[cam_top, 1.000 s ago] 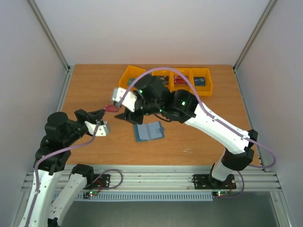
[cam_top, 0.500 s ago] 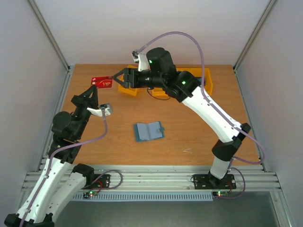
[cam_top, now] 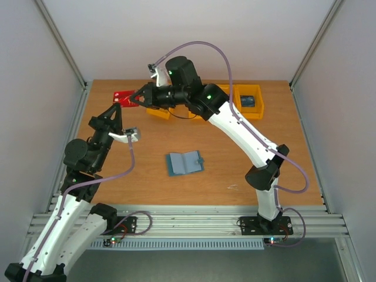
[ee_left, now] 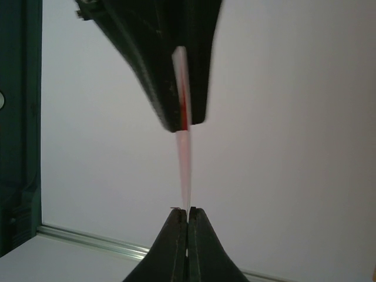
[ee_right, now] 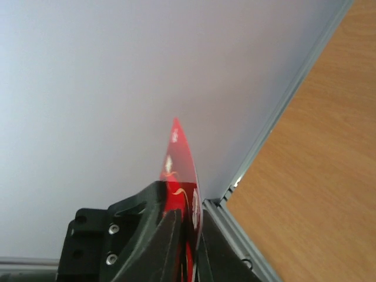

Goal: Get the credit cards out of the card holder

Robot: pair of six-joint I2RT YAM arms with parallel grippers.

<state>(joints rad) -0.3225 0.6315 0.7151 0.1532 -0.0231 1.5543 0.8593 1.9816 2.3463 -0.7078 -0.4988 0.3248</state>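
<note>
A red credit card (cam_top: 123, 96) hangs in the air above the table's back left, held from both ends. My left gripper (cam_top: 116, 107) is shut on its near edge; in the left wrist view the card (ee_left: 185, 164) shows edge-on, rising from my left gripper (ee_left: 188, 212). My right gripper (cam_top: 135, 97) is shut on the card's other end, and the card (ee_right: 178, 161) sticks up from between its fingers (ee_right: 176, 232). The slate-blue card holder (cam_top: 184, 163) lies open on the table's middle, apart from both grippers.
Yellow bins (cam_top: 254, 109) stand in a row at the back of the table, partly hidden behind the right arm, one with a blue card (cam_top: 247, 101) in it. The enclosure's left wall and its metal frame (ee_right: 276, 117) run close behind the held card.
My left gripper carried the red card up and to the back left, away from the holder. The right gripper followed, open, then shut on the card's far end.
</note>
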